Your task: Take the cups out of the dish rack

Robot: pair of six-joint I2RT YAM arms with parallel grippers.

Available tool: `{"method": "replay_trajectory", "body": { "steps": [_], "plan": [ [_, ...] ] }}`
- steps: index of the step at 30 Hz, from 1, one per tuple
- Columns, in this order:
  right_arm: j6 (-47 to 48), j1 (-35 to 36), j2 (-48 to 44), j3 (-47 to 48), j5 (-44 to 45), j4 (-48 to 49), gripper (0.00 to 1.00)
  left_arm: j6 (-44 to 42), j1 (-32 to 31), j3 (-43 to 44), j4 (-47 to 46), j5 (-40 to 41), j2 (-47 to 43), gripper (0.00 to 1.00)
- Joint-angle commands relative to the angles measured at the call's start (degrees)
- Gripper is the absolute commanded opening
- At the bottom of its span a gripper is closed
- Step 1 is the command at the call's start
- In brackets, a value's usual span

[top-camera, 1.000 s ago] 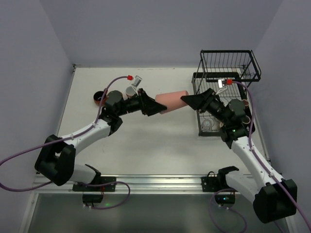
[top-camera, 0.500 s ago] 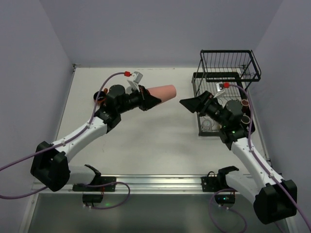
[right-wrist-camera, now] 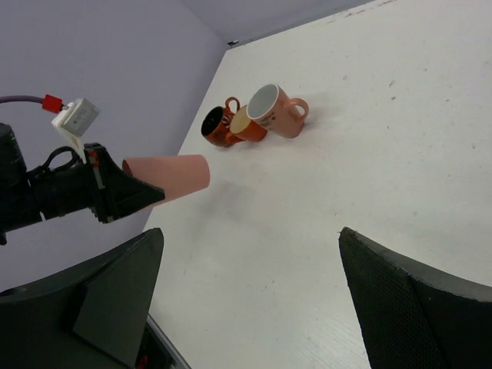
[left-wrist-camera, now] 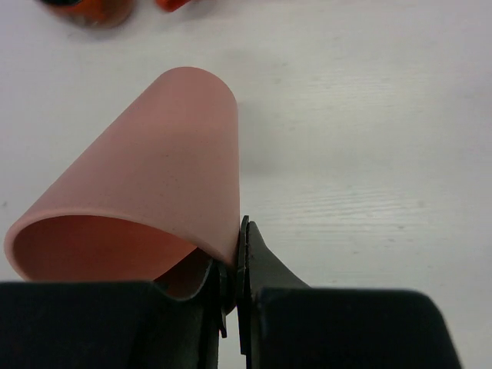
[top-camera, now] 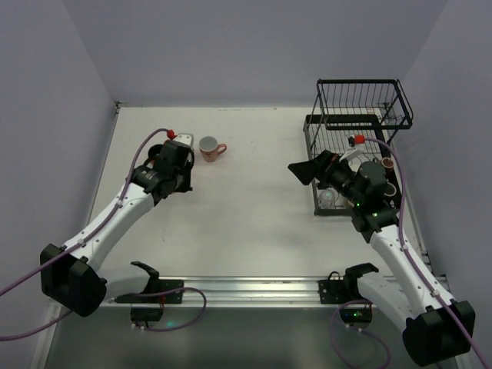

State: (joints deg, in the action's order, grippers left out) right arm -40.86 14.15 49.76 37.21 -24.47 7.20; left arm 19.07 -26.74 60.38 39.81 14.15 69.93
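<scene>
Sideways, pink cup juts beyond left pincer clamped on its rim; right pincer gapes.

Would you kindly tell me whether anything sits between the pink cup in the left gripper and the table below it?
Nothing visible does. The left gripper holds the pink cup over bare table. The orange cups sit beyond its far end, at the edge of the wrist view.

I see a handleless salmon cup tilted, rim pinched in the left gripper; a pink mug and two orange mugs huddle, far left. The dish rack — black wire, two tiers — stands far right.
</scene>
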Motion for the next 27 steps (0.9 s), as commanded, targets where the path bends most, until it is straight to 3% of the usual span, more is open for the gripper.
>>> {"method": "replay_trajectory", "body": {
  "steps": [1, 8, 11, 21, 24, 25, 27],
  "plan": [
    [2.89, 0.70, -1.42, -0.38, 1.00, -0.87, 0.99, -3.77, 5.72, -0.97, 8.62, 5.45, -0.68, 0.00],
    [4.21, 1.14, -3.35, -1.00, 0.48, -1.40, 0.99, -5.45, 13.73, 4.30, 9.41, 1.42, 8.63, 0.00],
    [4.74, 1.32, -3.62, -1.26, 0.04, -1.58, 0.99, -5.54, 14.79, 7.11, 9.93, -0.08, 15.12, 0.00],
    [5.44, 1.84, -2.56, -1.53, -1.20, -1.93, 0.99, -6.94, 18.65, 14.50, 11.95, -2.37, 24.72, 0.00],
    [5.62, 1.84, -2.30, -1.44, -0.84, -1.93, 0.99, -6.77, 19.18, 15.73, 12.48, -2.99, 26.31, 0.14],
    [5.70, 2.02, -1.95, -1.27, -0.76, -1.93, 0.99, -6.68, 19.18, 16.08, 12.74, -2.64, 26.66, 0.27],
    [5.71, 2.02, -1.77, -1.18, -0.93, -1.93, 0.99, -6.59, 19.18, 16.96, 12.92, -1.85, 27.01, 0.40]
  ]
}}
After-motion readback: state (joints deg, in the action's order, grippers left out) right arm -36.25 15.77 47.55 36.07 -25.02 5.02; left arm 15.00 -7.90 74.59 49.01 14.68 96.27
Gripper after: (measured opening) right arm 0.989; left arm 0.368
